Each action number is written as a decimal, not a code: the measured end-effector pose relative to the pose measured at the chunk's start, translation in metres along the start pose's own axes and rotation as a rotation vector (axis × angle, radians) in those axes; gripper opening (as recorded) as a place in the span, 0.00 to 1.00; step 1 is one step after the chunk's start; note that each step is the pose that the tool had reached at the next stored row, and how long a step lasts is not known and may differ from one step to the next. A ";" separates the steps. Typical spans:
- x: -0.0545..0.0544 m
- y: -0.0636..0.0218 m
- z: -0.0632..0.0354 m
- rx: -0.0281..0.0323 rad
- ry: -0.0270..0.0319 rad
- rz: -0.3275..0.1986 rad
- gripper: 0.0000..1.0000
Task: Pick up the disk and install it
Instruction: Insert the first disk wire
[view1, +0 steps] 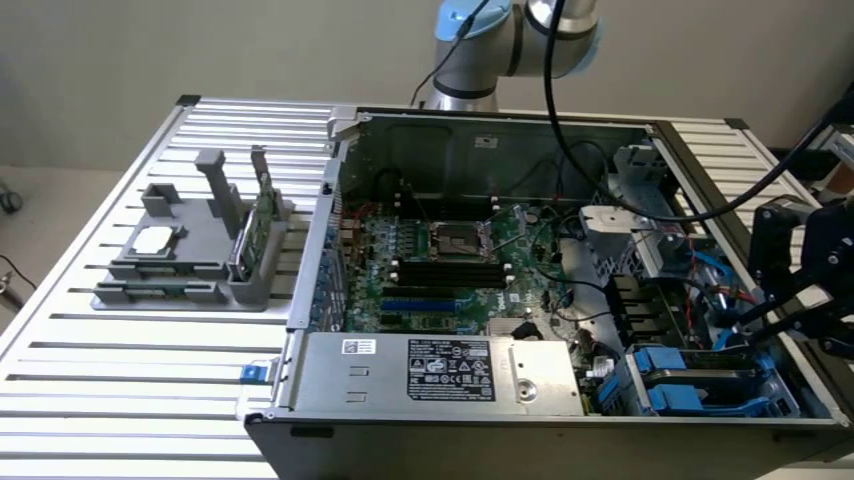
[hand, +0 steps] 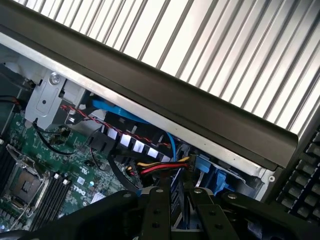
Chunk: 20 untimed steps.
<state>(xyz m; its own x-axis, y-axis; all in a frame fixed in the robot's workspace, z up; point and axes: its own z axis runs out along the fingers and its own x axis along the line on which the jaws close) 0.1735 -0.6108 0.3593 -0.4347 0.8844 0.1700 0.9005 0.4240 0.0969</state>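
Black hand (view1: 757, 330) seems pinched on the flat blue-framed disk (hand: 178, 202), edge-on over the drive bay (view1: 667, 385) by the table (view1: 160, 350) edge, exterior view's right; keep it square, clear of red-yellow cables (hand: 160, 165).

Table (view1: 120, 420): under everything.
Case (view1: 534, 445): lying open on the table, toward the exterior view's right.
Stand (view1: 187, 275): on the table, just beside the case on the exterior view's left. A chip (view1: 154, 238) lies on it and a card (view1: 248, 245) stands in it.
Power supply (view1: 441, 368): inside the case, along its near wall.
Board (view1: 441, 260): behind the power supply.
Your gripper (view1: 745, 335): over the drive bay (view1: 694, 390) in the case's near corner, on the exterior view's right.
Disk (hand: 177, 197): held in your gripper.
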 end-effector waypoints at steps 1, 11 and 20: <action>0.000 -0.0002 -0.0001 0.0001 -0.0001 0.000 0.22; -0.008 -0.0040 -0.0005 0.0003 0.0002 0.002 0.36; -0.015 -0.0074 0.0057 -0.0096 -0.0053 0.059 0.36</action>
<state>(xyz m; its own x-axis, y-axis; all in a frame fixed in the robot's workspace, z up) 0.1734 -0.6261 0.3504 -0.3808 0.9088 0.1705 0.9243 0.3693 0.0962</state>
